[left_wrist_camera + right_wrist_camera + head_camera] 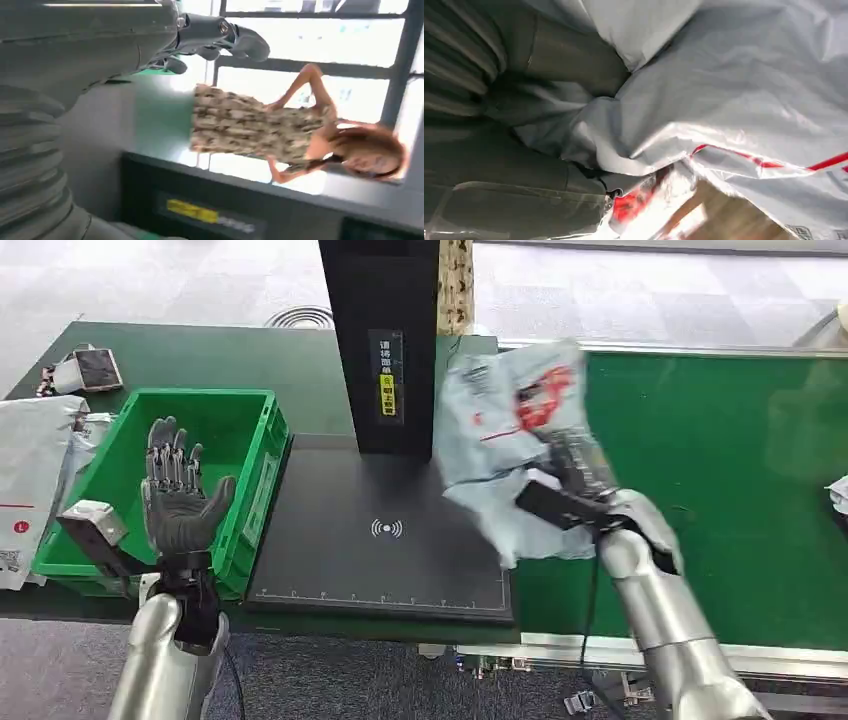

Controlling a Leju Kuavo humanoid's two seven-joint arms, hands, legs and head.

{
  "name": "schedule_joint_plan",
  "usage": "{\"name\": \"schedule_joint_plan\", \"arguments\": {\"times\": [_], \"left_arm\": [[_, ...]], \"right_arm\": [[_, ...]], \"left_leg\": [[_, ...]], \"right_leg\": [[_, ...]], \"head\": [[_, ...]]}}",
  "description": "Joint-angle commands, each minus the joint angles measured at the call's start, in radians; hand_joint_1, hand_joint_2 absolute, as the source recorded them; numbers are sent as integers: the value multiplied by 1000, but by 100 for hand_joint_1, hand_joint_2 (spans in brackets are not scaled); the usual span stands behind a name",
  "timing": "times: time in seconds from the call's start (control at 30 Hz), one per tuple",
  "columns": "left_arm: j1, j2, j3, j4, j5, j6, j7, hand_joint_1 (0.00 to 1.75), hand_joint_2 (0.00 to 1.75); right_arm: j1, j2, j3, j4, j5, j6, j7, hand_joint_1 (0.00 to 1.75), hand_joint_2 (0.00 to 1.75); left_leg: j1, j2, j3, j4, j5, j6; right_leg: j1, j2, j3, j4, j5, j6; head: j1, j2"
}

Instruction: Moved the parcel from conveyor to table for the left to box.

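Note:
A grey plastic parcel (500, 430) with red print hangs in the air over the seam between the black scanner pad (380, 540) and the green conveyor (720, 470). My right hand (580, 485) grips it from below, fingers dug into the crumpled film. The right wrist view has the same parcel (734, 100) bunched around my thumb (574, 55). My left hand (180, 495) is raised with fingers spread, over the front of the green box (235, 415), holding nothing. The left wrist view has its fingertips (220, 37) apart.
A black scanner post (385, 340) rises behind the pad. White parcels (25, 470) lie left of the box, and a small device (95, 368) sits on the dark green table at the far left. Another parcel (838, 495) is at the conveyor's right edge. A person stands beyond the table (280, 130).

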Motion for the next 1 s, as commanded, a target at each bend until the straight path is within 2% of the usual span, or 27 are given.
{"name": "schedule_joint_plan", "arguments": {"times": [0.03,0.07,0.13,0.53,0.57,0.6,0.7,0.83,1.0], "left_arm": [[-89,47,-76,165,57,49,-29,0,175],[-93,47,-77,166,59,49,-28,0,175],[-108,38,-77,173,64,50,-23,0,175],[-109,28,-71,168,59,52,-14,0,175],[-116,22,-66,170,40,52,-2,0,175],[-116,27,-58,172,32,59,7,0,175],[-111,34,-44,158,29,73,20,0,175],[-106,36,-42,148,28,73,23,0,175],[-97,23,-41,149,11,99,42,0,175]], "right_arm": [[-250,99,586,103,-153,68,16,175,175],[-250,99,592,106,-155,71,17,175,175],[-250,104,615,127,-177,85,23,175,175],[-256,101,636,144,-191,93,31,175,175],[-273,100,676,191,-192,120,59,175,175],[-316,122,737,283,-154,183,185,175,175],[-361,155,829,429,-27,143,328,175,175],[-360,155,833,457,-14,128,338,175,175],[-372,160,859,542,92,104,475,175,175]], "left_leg": [[0,1,1,-1,1,-2],[0,-6,0,-1,2,-1],[1,-10,-1,-1,3,-2],[4,-11,-1,-2,3,-1],[4,-11,-3,-1,3,-1],[4,-11,-1,-1,2,-1],[3,-9,-2,-1,2,-1],[4,-11,-2,-1,3,-1],[3,-12,-1,-1,2,-1]], "right_leg": [[0,1,-1,1,-1,-3],[1,-7,1,1,-3,-2],[3,-11,3,-1,-3,-2],[2,-12,4,-2,-3,-2],[2,-12,3,-2,-2,-2],[2,-12,4,-3,-2,-2],[2,-10,2,-2,-2,-2],[2,-11,3,-3,-2,-2],[2,-12,4,-3,-2,-1]], "head": [[-3,0],[-2,0],[-2,0],[-1,0],[-2,0],[-2,0],[-1,0],[-1,0],[-2,0]]}}
